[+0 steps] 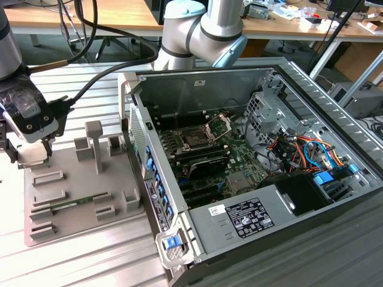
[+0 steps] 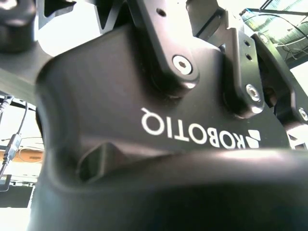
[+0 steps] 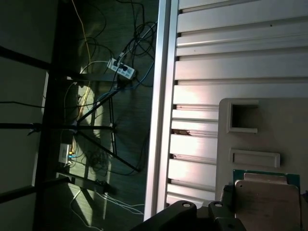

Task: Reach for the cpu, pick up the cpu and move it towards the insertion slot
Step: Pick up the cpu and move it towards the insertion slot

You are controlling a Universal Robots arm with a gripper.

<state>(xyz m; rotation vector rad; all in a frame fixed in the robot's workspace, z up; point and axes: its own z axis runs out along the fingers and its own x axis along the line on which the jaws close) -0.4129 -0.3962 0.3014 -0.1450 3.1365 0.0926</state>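
1. The arm (image 1: 203,27) is round and silver-grey, with a light blue cap (image 1: 230,54).
2. A thick black cable (image 1: 106,72) runs to the gripper (image 1: 30,152).
3. The gripper is black, with shiny round screws (image 2: 182,64) and white letters (image 2: 197,131).

Ext. view high/oblique; tray (image 1: 81,179) shared w/ first wrist view

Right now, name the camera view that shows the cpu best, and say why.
The first wrist view: the cpu shows close and face-on, silvery top and green edge plain, against the tray. In the exterior view it is a small pale shape at the pincer, partly hidden. The second wrist view faces the pincer's black body.
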